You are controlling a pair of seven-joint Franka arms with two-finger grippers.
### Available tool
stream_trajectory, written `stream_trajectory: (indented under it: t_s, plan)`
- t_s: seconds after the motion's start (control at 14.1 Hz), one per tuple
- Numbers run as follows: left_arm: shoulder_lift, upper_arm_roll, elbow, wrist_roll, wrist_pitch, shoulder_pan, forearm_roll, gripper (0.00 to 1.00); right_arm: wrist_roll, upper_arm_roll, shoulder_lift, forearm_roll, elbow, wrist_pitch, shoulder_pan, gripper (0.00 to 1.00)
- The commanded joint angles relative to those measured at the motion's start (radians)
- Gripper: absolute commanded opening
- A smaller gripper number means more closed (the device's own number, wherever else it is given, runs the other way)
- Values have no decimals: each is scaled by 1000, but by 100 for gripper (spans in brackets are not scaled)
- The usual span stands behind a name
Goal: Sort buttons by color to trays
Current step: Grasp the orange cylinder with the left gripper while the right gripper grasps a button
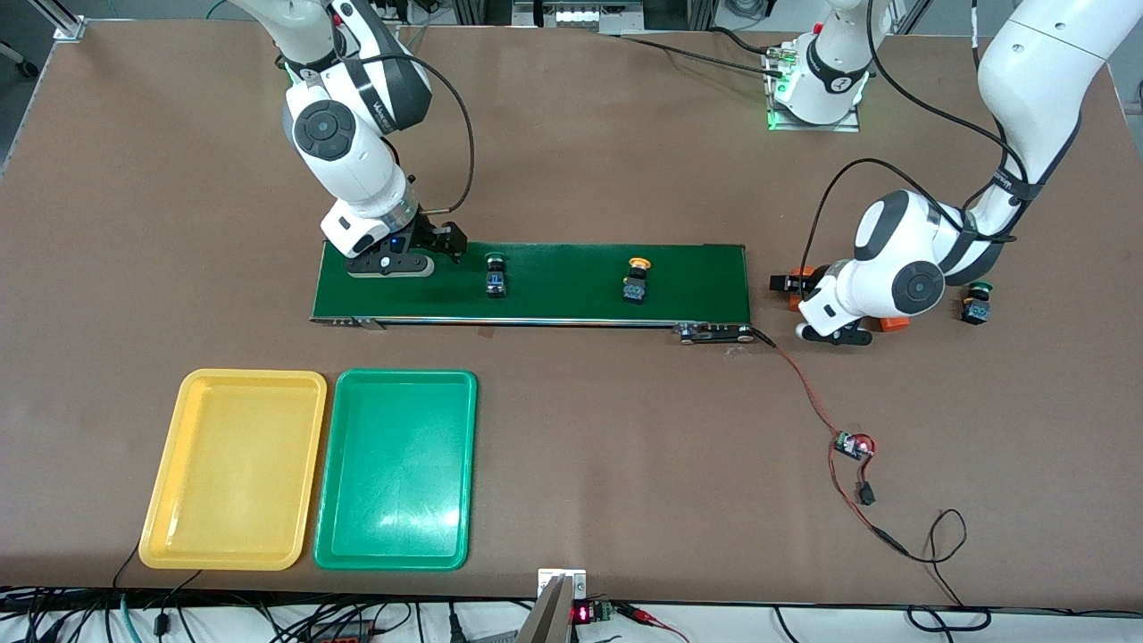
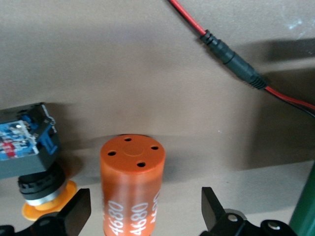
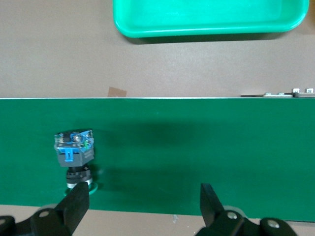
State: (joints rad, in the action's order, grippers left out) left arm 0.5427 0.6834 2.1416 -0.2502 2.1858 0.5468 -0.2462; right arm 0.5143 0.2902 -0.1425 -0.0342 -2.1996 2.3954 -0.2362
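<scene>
Matte brown table (image 1: 580, 464) (2 glossy trays (image 1: 393, 469)); left gripper (image 2: 142, 211) and right gripper (image 3: 142, 204) spread, unladen.

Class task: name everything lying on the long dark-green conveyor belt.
On the conveyor belt: a green button and a yellow button. The open right hand hovers over its end; that patch is covered.

Robotics lab: brown bench (image 1: 571, 464), mini conveyor belt (image 1: 554, 281), loose wiring (image 1: 808, 393).

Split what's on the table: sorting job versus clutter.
Job:
green button and yellow button on the conveyor belt
second green button
yellow tray
green tray

Clutter:
orange cylinder
circuit board
red wire
</scene>
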Motion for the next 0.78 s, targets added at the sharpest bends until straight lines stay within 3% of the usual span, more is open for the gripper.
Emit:
stream_trajectory:
  t_s: [0.0, 0.14, 0.21, 0.35, 0.57, 0.64, 0.71]
  plan:
    - [-30, 2, 29, 20, 12, 24, -22, 94, 18, -3, -46, 7, 55, 1, 2, 100]
    - [-27, 2, 31, 17, 12, 25, -22, 88, 19, -3, -48, 8, 55, 1, -5, 100]
    - [-26, 2, 40, 8, 12, 25, -22, 71, 19, -3, -48, 8, 55, 1, -5, 100]
    - [-27, 2, 43, 6, 14, 30, -22, 53, 19, -3, -48, 8, 55, -1, -3, 100]
    - [-27, 7, 43, 8, 12, 27, -22, 10, 21, -3, -58, 8, 55, 1, -9, 100]
    - [-36, 11, 37, 8, 6, 28, -22, 0, 27, -3, -71, 8, 55, 4, -11, 100]
    - [-50, 18, 29, 8, -7, 28, -22, 0, 29, -3, -90, 8, 57, 8, -21, 100]
